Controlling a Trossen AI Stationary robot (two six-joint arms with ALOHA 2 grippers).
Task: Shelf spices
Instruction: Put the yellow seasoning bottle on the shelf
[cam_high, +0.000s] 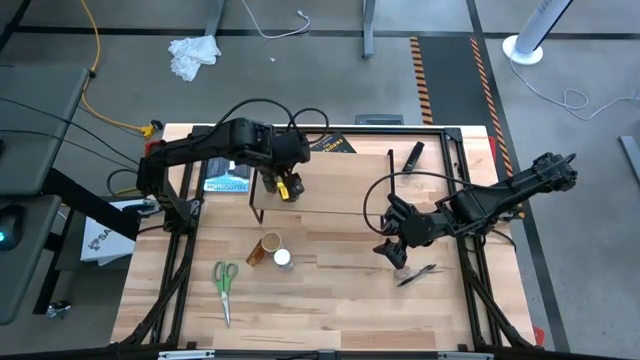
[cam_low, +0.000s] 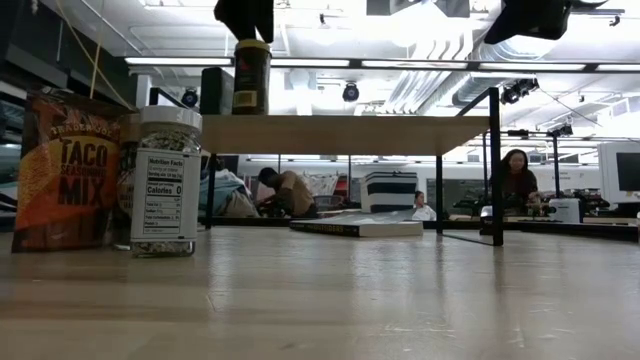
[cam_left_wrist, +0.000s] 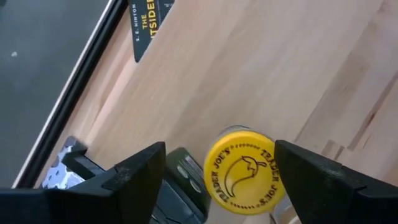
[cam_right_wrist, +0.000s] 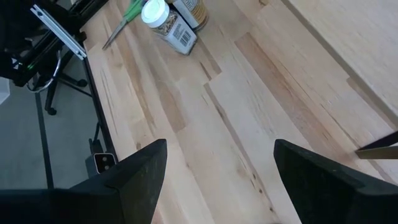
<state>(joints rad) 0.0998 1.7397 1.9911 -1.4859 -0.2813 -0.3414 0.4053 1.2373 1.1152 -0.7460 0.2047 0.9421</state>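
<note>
The yellow-lidded spice jar (cam_left_wrist: 242, 179) stands upright on the shelf's clear top (cam_low: 350, 133), near its left end, beside a small black tin (cam_low: 215, 90). My left gripper (cam_left_wrist: 221, 171) hovers open just over it, one finger on either side of the lid; I see no touch. A white-lidded jar (cam_low: 165, 180), a tan round jar (cam_right_wrist: 193, 9) and an orange-brown packet (cam_low: 65, 170) sit on the table in front of the shelf. My right gripper (cam_right_wrist: 221, 180) hangs open over bare wood near the shelf's right end (cam_high: 393, 248), with nothing between its fingers.
Green-handled scissors (cam_high: 225, 285) lie at the near left. A dark slim tool (cam_high: 415, 275) lies just near of my right gripper, and a black marker (cam_high: 413, 155) lies at the far right. One book lies by the far left, another at the far middle, behind the shelf. Black frame (cam_high: 470, 250) edges the table.
</note>
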